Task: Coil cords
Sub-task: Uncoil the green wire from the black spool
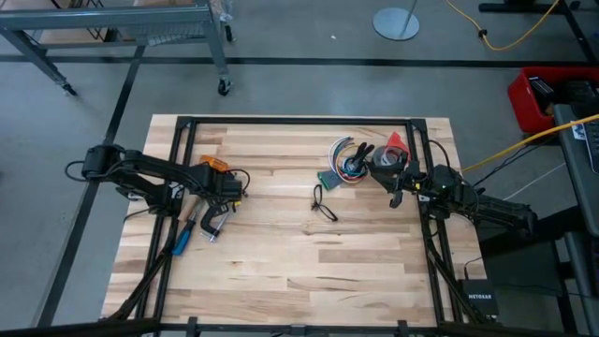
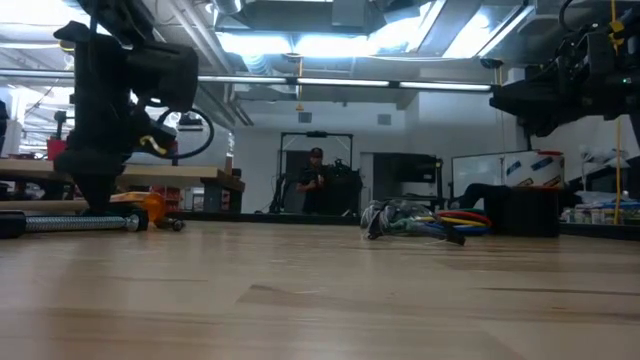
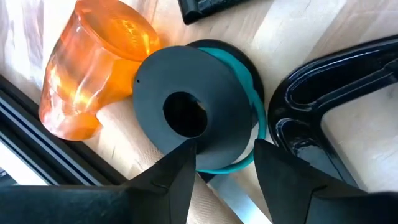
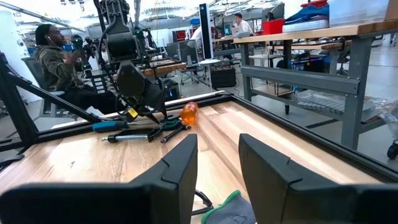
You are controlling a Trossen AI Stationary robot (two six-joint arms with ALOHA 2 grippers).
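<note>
Wood bench [image 1: 281,271] from above. Left gripper [image 1: 225,198] low near left edge, midway along it, pointing down at clutter. Thin black cord [image 1: 242,178] looped right at that gripper, on its inner side, small yellow piece just below; cannot tell whether pinched or only draped. Metal clamp [image 1: 213,225] and blue tool [image 1: 182,243] just beside, toward near edge; orange piece [image 1: 217,164] on far side. Right gripper [image 1: 397,192] near right edge, raised, beside coloured wires [image 1: 339,154] and red piece [image 1: 398,142]. Black loops [image 1: 323,206] mid-bench, apart from both grippers.

Low view: left gripper planted down on bench at picture left, cord arcing off its side, clamp lying flat at its foot. Wires heaped mid-right. Right gripper up in air at upper right. Person [image 2: 316,180] far back in room.

Left wrist: fingers [image 3: 177,177] spread, not clenched, nothing clearly grasped; black spool [image 3: 186,106] with teal winding lying under them, its edge showing in gap. Orange piece touching spool, dark clamp frame on other side.

Right wrist: fingers [image 4: 174,174] released, partly apart, gap empty. Across bench, left gripper standing over clamp and blue tool, yellow piece showing on it. Seated person [image 4: 56,59] beyond bench edge.
</note>
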